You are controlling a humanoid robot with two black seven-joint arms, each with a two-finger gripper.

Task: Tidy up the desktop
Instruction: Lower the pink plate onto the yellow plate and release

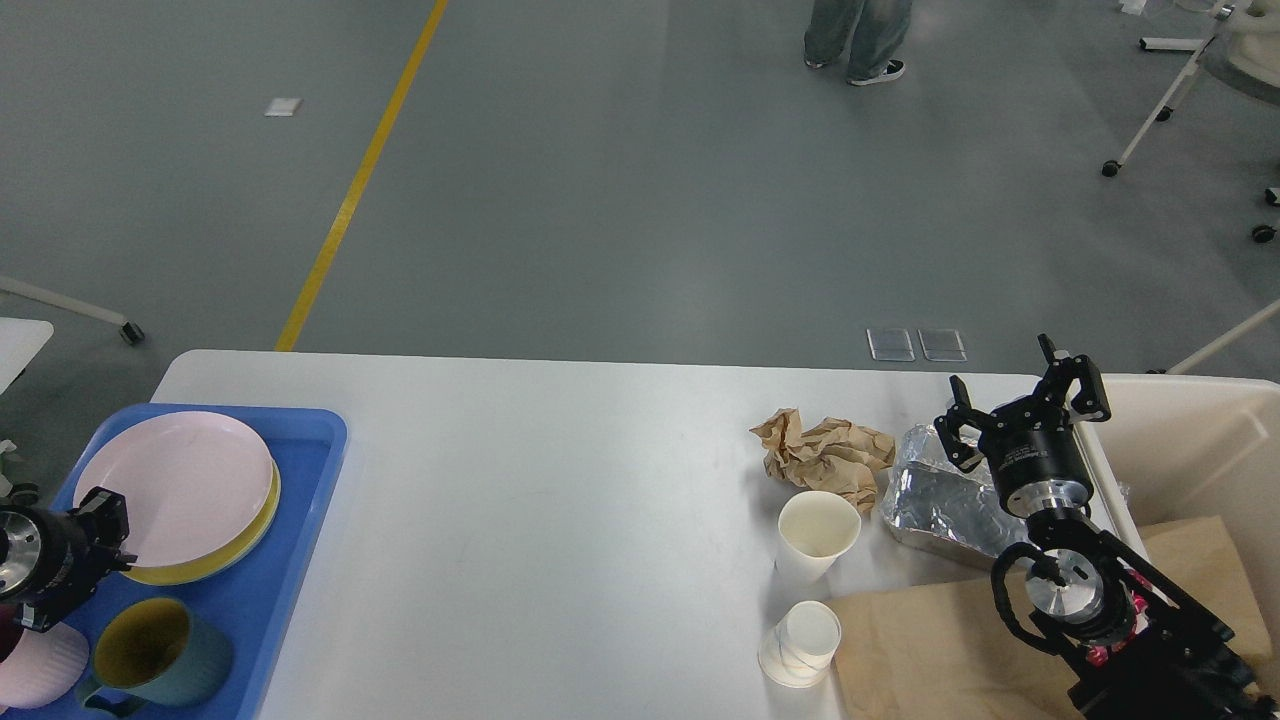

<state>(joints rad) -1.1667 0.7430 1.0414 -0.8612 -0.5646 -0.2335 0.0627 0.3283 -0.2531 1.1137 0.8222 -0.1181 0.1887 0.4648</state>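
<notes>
The white counter [520, 480] spreads below both arms, its litter light and crushable: the spread-fingered right pincer [1020, 405] should pinch the crumpled paper [825, 455] at a fold; left pincer [105, 530] unreadable.

My right arm [1100, 610] is matte black, built of round joint housings with bright silver metal discs and rings, a looping black cable and small red fittings lower down. Its gripper [1020, 400] has two black, angular, hooked fingers. My left arm [45, 560] shows black casing with a silver cap.
</notes>
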